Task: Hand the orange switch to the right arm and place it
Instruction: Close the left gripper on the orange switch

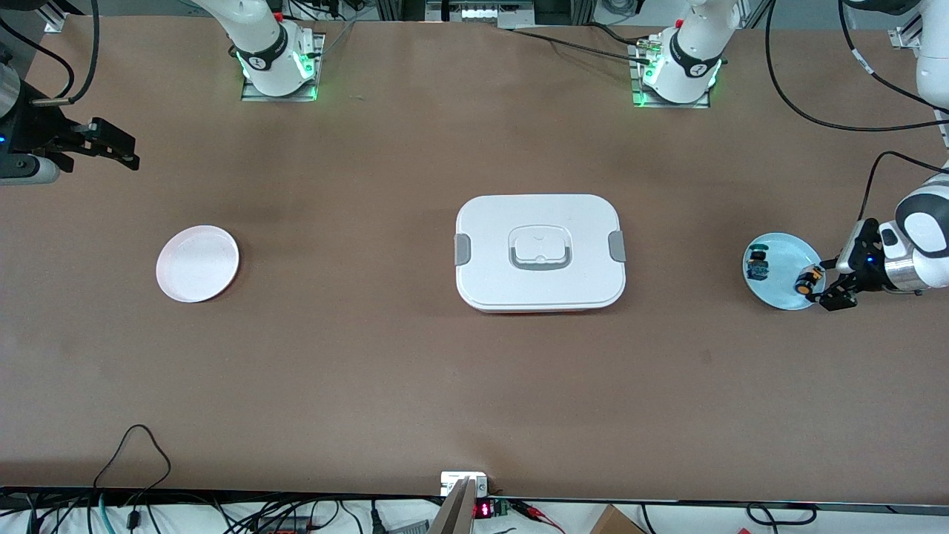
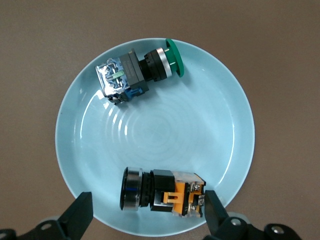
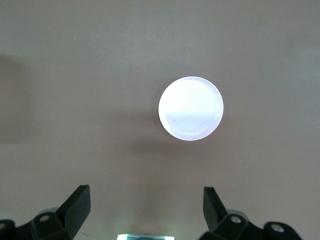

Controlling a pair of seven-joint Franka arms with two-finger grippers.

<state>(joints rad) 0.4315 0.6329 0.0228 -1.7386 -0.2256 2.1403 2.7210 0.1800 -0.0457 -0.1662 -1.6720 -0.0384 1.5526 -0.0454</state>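
The orange switch (image 1: 808,282) lies on its side on a light blue plate (image 1: 778,256) at the left arm's end of the table. In the left wrist view the switch (image 2: 162,192) shows a black body, a silver ring and an orange block end. My left gripper (image 1: 819,283) is open and low over the plate (image 2: 165,135), its fingers on either side of the switch (image 2: 146,202); one finger sits close by the block end. My right gripper (image 1: 118,144) is open and empty (image 3: 146,197), up in the air at the right arm's end, where the arm waits.
A black switch with green and blue parts (image 1: 758,265) lies on the same plate (image 2: 135,72). A white lidded container (image 1: 540,252) stands mid-table. A white plate (image 1: 197,263) sits toward the right arm's end and also shows in the right wrist view (image 3: 191,108).
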